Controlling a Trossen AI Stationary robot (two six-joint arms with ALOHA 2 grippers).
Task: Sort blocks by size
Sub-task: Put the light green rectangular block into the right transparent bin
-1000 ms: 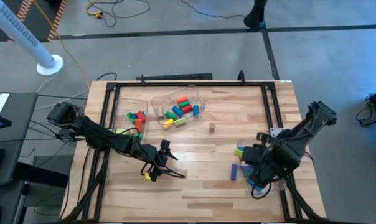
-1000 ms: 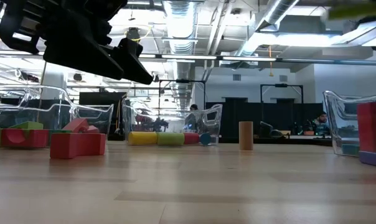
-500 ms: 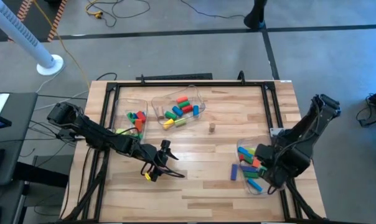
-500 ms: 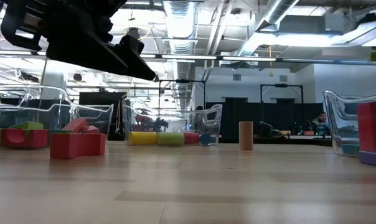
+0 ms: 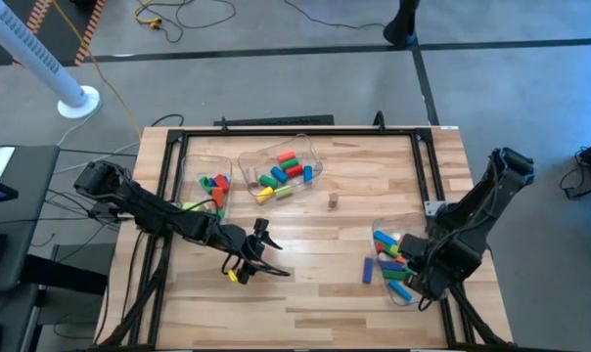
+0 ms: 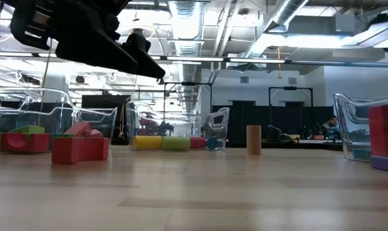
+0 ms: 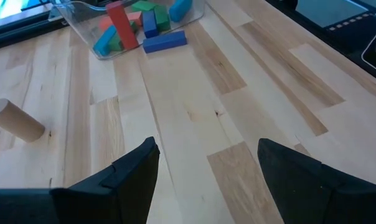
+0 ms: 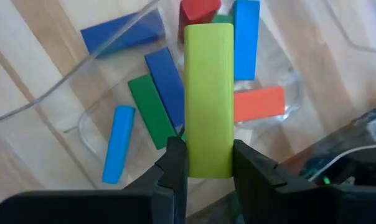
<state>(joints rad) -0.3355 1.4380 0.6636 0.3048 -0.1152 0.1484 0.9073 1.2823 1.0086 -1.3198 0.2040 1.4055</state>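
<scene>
High view: the left pincer (image 5: 249, 264) hangs low over the middle-left of the wooden surface (image 5: 315, 293), its fingers spread apart with nothing between them. The right pincer (image 5: 418, 274) is over the clear bin (image 5: 379, 227) at the right edge, which holds several blocks (image 5: 393, 256); a blue bar (image 5: 368, 270) lies on the wood just beside that bin. Two more clear bins sit at the far left: one (image 5: 203, 164) with a few red, green and orange pieces, the other (image 5: 315, 156) with cylinders of mixed colours. A plain wooden cylinder (image 5: 332, 201) stands alone between the bins.

Low view: the left arm (image 6: 85, 35) hangs dark across the upper left. A red block (image 6: 79, 148) lies on the wood in front of a bin, and the wooden cylinder stands upright farther back.

Left wrist view: both dark fingers (image 7: 129, 180) stand wide apart above bare wood; the blue bar lies against the far bin's wall, and the wooden cylinder shows at the edge.

Right wrist view: the right pincer is clamped on a long lime-green bar (image 8: 208, 93), held above the bin, where blue, green, red and orange bars (image 8: 259, 104) lie.
</scene>
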